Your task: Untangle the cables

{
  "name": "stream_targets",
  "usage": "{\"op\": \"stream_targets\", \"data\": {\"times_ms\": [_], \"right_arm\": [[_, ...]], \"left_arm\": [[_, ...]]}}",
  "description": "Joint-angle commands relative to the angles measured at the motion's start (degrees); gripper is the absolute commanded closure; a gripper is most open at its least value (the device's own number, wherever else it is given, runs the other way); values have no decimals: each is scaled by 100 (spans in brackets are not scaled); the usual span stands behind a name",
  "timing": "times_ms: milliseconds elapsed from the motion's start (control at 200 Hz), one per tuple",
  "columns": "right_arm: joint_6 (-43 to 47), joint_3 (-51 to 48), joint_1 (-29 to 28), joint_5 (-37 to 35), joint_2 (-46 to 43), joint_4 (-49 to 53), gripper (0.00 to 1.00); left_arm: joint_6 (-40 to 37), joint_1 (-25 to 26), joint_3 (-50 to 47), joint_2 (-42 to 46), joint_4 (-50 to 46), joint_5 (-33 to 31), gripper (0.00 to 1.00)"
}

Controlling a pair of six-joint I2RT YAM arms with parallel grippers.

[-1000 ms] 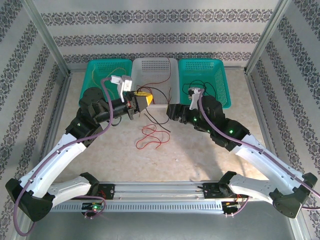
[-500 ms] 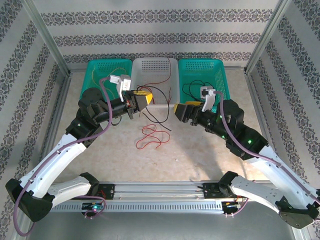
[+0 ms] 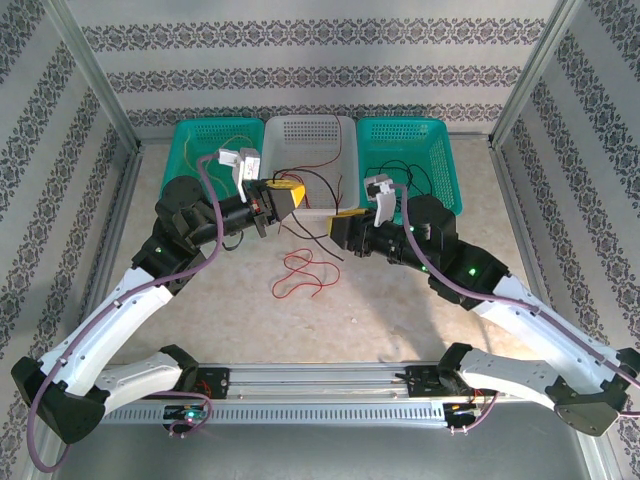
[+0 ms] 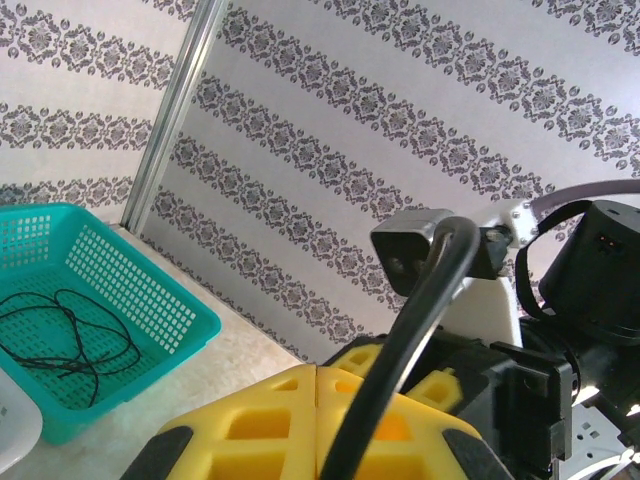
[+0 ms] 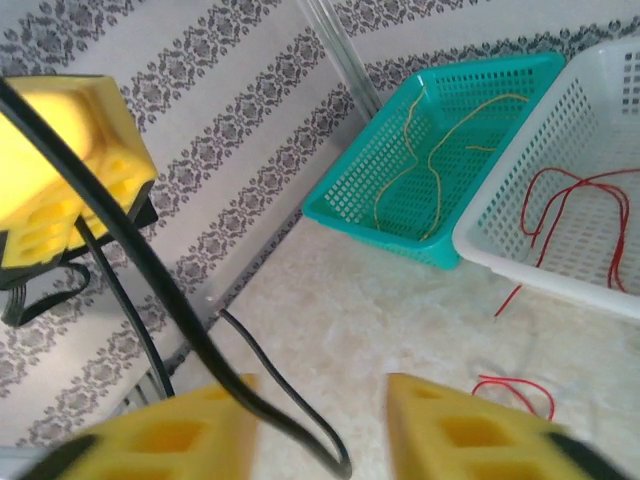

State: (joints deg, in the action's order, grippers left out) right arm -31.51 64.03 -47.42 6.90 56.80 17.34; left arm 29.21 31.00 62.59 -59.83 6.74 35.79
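Two arms work one black cable (image 5: pixel 150 270): the left fingers (image 4: pixel 250 430), pressed together, pinch it aloft, apparently to lift it clear of the red cable (image 3: pixel 300 272) lying on the worktop (image 3: pixel 400 310). The right fingers (image 5: pixel 480 430) stand spread either side of its hanging loop, probably preparing a second grip.

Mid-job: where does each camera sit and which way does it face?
Top external: above, behind the bases, looking down on the table; left arm and right arm show.
Left wrist: over left gripper, shut on the black cable, facing the right teal basket.
Right wrist: over right gripper, fingers apart, facing left teal basket and white basket.
Shared: wrist views both show the black cable.
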Motion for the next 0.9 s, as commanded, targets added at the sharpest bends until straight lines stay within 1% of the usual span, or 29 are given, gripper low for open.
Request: {"op": "stream_targets", "data": {"times_ms": [0, 95, 165, 305, 405, 495, 600, 670, 760, 814, 854, 869, 894], "right_arm": [[97, 217, -33, -89, -43, -81, 74], [163, 245, -39, -197, -103, 19, 84], [221, 268, -31, -405, -172, 135, 91], [332, 303, 2, -781, -340, 367, 96], [375, 376, 72, -1102, -438, 591, 100], [371, 417, 264, -1296, -539, 798, 100], [347, 492, 532, -1130, -608, 914, 100], [355, 585, 640, -1052, -584, 999, 100], [421, 729, 673, -1067, -492, 1131, 100], [443, 813, 672, -1084, -427, 1223, 100], [458, 883, 669, -1117, -371, 1289, 100], [467, 909, 677, -1126, -349, 1315, 100], [477, 953, 681, -1168, -324, 1366, 100]], "left_arm": [[-11, -66, -43, 120, 235, -15, 100], [-29, -72, -67, 121, 224, -28, 100], [-34, -75, -80, 117, 223, -20, 100], [-241, -69, -53, 104, -22, 6, 100], [-854, -61, 123, 72, -904, -17, 100], [-1423, -66, 250, 56, -1645, 83, 100], [-1982, -18, 452, -100, -2538, 330, 100], [-2178, 81, 599, -295, -3007, 503, 100], [-2123, 151, 659, -459, -3115, 854, 100], [-2032, 152, 611, -471, -2957, 905, 100], [-1995, 156, 567, -452, -2842, 830, 100], [-1988, 152, 555, -440, -2811, 790, 97], [-1973, 158, 529, -425, -2752, 697, 85]]}}
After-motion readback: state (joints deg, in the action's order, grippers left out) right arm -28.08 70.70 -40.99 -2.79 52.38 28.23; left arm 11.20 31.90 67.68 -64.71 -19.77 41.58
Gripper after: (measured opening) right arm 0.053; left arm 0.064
